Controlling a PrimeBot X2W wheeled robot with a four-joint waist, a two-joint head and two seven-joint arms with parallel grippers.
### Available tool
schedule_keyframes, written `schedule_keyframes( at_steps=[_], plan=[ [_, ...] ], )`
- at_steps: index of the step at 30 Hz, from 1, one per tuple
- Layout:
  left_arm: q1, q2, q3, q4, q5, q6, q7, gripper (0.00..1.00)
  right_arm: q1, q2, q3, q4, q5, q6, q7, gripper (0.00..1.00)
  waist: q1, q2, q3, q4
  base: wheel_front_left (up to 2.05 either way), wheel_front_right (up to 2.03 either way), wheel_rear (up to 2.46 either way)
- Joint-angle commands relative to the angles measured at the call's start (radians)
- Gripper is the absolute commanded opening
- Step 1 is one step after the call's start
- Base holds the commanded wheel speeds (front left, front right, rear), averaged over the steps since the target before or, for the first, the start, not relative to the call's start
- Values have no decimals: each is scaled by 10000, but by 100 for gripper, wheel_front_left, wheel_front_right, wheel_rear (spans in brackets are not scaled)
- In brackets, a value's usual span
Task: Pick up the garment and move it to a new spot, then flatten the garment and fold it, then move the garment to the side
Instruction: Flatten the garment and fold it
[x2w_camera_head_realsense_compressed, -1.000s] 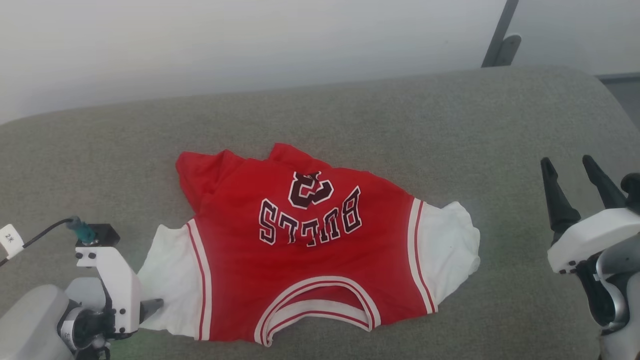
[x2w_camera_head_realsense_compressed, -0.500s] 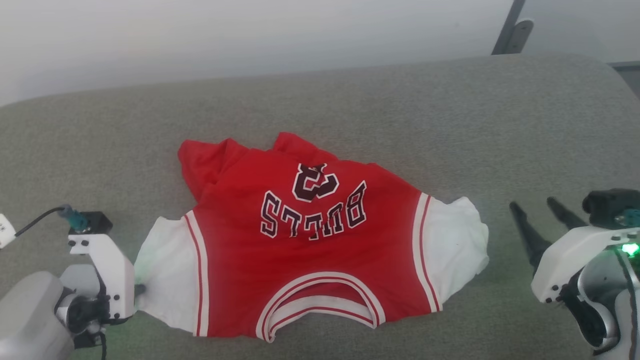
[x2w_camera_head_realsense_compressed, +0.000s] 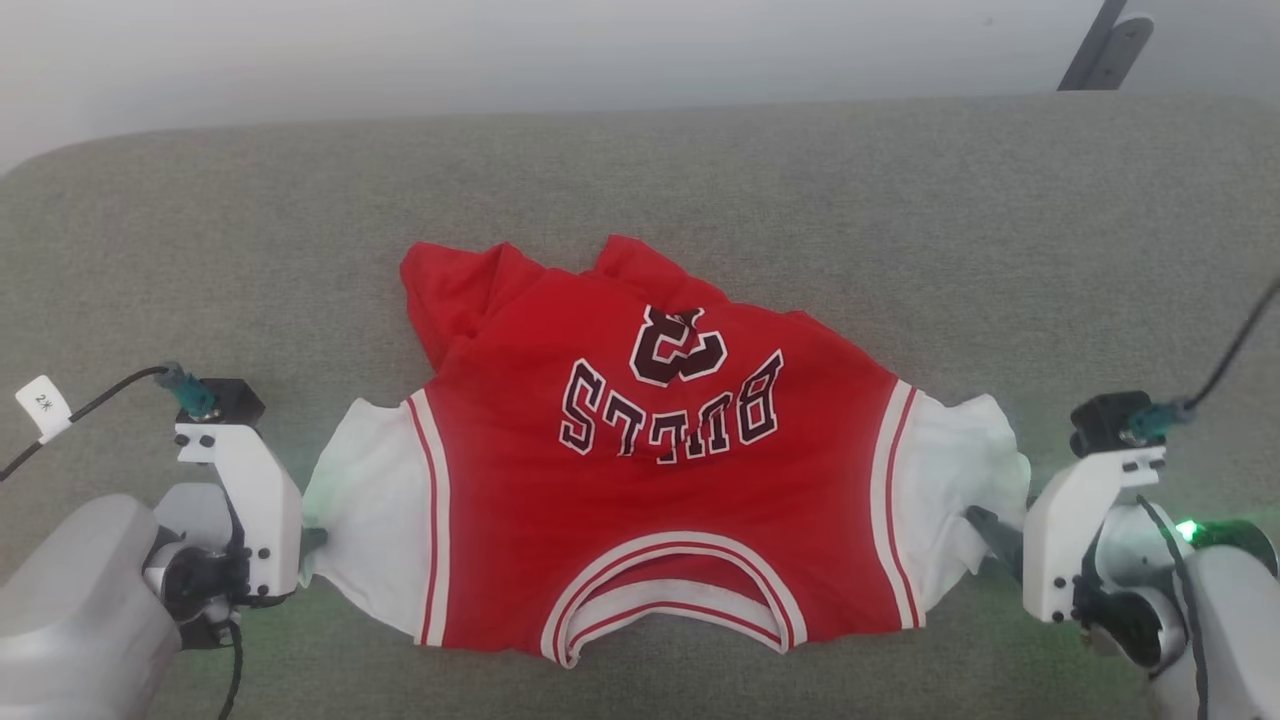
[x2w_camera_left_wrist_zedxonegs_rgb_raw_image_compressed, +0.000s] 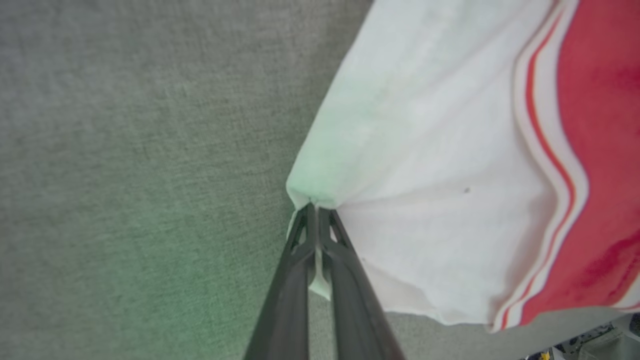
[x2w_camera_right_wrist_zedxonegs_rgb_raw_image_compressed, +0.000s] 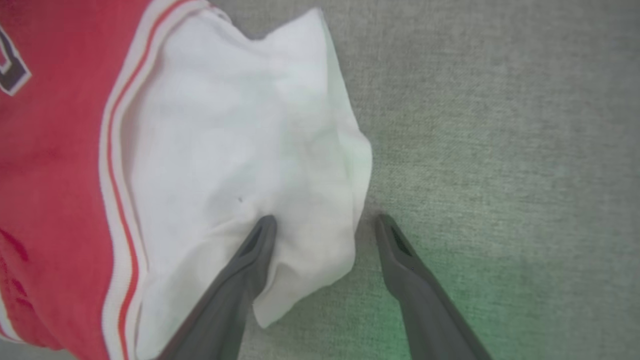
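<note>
One grey cushion (x2w_camera_head_realsense_compressed: 700, 180) spreads across the head view, and the garment (x2w_camera_head_realsense_compressed: 660, 520) lies face up on the middle of it. The shirt's long axis, sleeve to sleeve, runs from the cushion's left to its right. Its white-and-red neckline points toward the cushion's near edge and its hem toward the far edge, so the dark block lettering reads upside down from the head camera. The red cloth at the hem is rumpled and partly folded on the left side, while the chest lies fairly flat.

At the cushion's near left, the left gripper (x2w_camera_head_realsense_compressed: 315, 540) meets the outer edge of the shirt's white left sleeve. In the left wrist view its two dark fingers (x2w_camera_left_wrist_zedxonegs_rgb_raw_image_compressed: 300, 280) are pressed together with a pinch of white cloth caught between the tips, and creases fan out from that spot.

At the cushion's near right, the right gripper (x2w_camera_right_wrist_zedxonegs_rgb_raw_image_compressed: 325, 219) has its jaws spread wide across the edge of the white right sleeve. One finger (x2w_camera_right_wrist_zedxonegs_rgb_raw_image_compressed: 250, 260) overlies the cloth and the other is over bare cushion just beside the sleeve. It holds nothing.

A small white label (x2w_camera_head_realsense_compressed: 43, 405) hangs on the cable by the left wrist.
</note>
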Motion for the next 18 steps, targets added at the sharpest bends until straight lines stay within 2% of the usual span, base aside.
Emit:
schedule_keyframes(
  at_steps=[1,2,3,9,18],
  plan=[
    [-55,-284,-133,256,64,25,-104,0,-157,54,258,622,28,2,410,100,0,-1,10,58,0,0,0],
    [-97,-322,-152,323,59,21,-116,0,-236,94,345,862,104,2,526,46,0,-1,-4,78,0,0,0],
    [-136,-356,-175,382,56,-1,-127,0,-309,60,455,1064,68,3,612,0,0,-1,-30,104,0,0,0],
    [-388,-355,-291,644,-30,-85,100,0,-682,-86,703,1364,367,3,662,0,0,-1,-377,196,0,0,0],
    [-1135,-75,-389,323,103,-48,638,0,-1335,-635,911,90,1078,2,470,0,0,-1,-1250,216,0,0,0]
  ],
)
